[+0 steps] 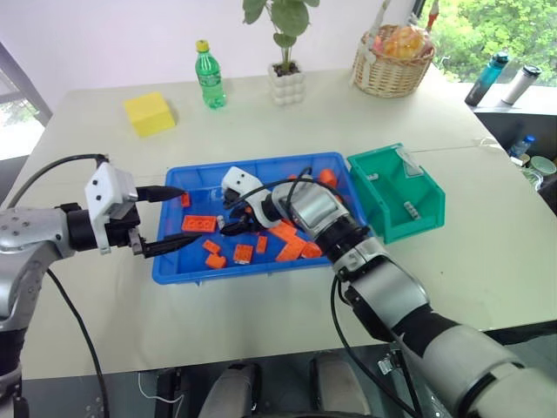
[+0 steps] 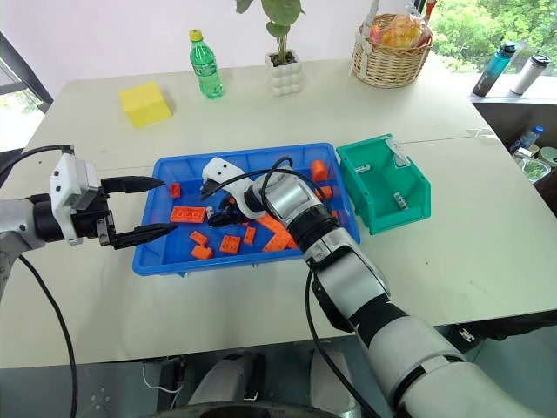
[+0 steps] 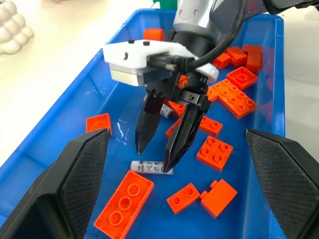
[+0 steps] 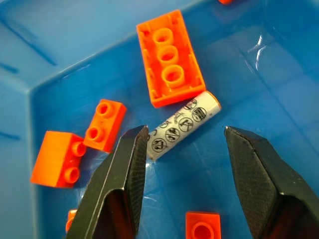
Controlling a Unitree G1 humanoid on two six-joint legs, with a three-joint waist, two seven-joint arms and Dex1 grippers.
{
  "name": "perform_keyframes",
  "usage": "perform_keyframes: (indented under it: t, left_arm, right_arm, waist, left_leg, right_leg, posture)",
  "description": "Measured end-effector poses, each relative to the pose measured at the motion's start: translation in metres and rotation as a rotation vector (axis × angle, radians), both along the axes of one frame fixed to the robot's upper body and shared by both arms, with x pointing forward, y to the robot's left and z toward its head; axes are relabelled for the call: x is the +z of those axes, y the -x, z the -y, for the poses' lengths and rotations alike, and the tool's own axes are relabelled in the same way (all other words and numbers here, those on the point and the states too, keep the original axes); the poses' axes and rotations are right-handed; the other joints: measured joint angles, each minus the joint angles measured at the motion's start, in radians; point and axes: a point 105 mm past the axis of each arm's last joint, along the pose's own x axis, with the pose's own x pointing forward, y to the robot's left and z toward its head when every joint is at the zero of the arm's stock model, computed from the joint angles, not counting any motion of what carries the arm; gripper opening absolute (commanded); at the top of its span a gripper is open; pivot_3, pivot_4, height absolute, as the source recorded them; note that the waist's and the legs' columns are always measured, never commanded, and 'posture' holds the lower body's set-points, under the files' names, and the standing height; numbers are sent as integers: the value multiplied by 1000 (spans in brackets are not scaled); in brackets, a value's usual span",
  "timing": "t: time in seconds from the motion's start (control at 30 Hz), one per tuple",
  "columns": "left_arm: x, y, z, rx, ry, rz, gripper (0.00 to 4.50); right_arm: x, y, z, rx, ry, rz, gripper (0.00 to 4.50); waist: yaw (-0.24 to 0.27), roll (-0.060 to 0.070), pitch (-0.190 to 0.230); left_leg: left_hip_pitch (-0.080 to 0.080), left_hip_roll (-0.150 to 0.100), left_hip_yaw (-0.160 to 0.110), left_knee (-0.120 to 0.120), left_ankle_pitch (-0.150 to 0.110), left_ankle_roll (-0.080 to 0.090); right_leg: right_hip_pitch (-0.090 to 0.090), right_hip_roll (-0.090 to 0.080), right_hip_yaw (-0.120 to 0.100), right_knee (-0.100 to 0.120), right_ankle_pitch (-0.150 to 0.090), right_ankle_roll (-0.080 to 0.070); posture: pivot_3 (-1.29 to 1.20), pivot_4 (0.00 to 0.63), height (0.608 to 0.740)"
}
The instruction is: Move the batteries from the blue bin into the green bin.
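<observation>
1. One small silver-grey cylindrical battery (image 4: 182, 125) lay on the floor of the wide bright-blue plastic bin (image 1: 252, 271), beside a long orange brick (image 4: 170, 58).
2. Right gripper (image 3: 157, 156) hung over it, fingers parted and empty, one tip at the battery's end, its long axis slanting across the gap.
3. Left gripper (image 1: 174, 219) stood open at the bin's left edge, farther off.

Pale table (image 1: 261, 305) carries blue bin (image 1: 178, 272) at centre, green bin (image 1: 424, 214) just beside it. Along far edge: yellow block (image 1: 149, 114), green bottle (image 1: 209, 77), white plant pot (image 1: 286, 84), wicker basket (image 1: 392, 73).
</observation>
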Motion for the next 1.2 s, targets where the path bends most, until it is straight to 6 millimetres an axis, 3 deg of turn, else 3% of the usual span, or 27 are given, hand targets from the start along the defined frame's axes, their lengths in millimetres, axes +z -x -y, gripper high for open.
perform_keyframes:
  t: [0.37, 0.47, 0.57, 0.9, 1.03, 1.2]
  left_arm:
    - [1, 0, 0, 1, 0, 2, 4500]
    - [2, -1, 0, 0, 0, 7, 4500]
    - [2, -1, 0, 2, 1, 6, 4500]
    - [1, -2, 1, -5, 5, 3, 4500]
    - [-1, -1, 3, -10, 15, -4, 4500]
    - [-3, 2, 12, -36, 41, -4, 4500]
  right_arm:
    - [-8, 7, -9, 14, 32, 73, 2474]
    - [-10, 5, -7, 42, 62, 145, 1566]
    - [-10, 2, -2, 47, 69, 167, 116]
    - [-7, -1, 4, 44, 71, 179, 60]
    - [13, -13, 32, -18, 65, 210, 60]
    - [58, -14, 102, -174, -37, 253, 60]
  waist:
    - [0, 0, 0]
    - [1, 0, 0]
    - [1, 0, 0]
    - [3, 0, 0]
    - [10, 0, 0]
    - [15, 0, 0]
  left_leg:
    - [0, 0, 0, 0, 0, 0]
    - [0, 0, 0, 0, 0, 0]
    - [0, 0, 0, 0, 0, 0]
    - [0, 0, 0, 0, 0, 0]
    - [0, -1, 0, 0, 0, 0]
    - [-1, -1, 0, 0, 0, 0]
  right_leg:
    - [0, 0, 0, 0, 0, 0]
    - [0, 0, 0, 0, 0, 0]
    - [1, 0, 0, 0, 0, 0]
    - [0, 0, 0, 0, 0, 0]
    - [1, 0, 0, 0, 0, 0]
    - [1, -2, 1, 0, 0, 0]
  posture:
    - [0, 150, 737]
    - [0, 150, 737]
    - [0, 150, 737]
    - [0, 150, 737]
    - [0, 150, 737]
    - [0, 150, 737]
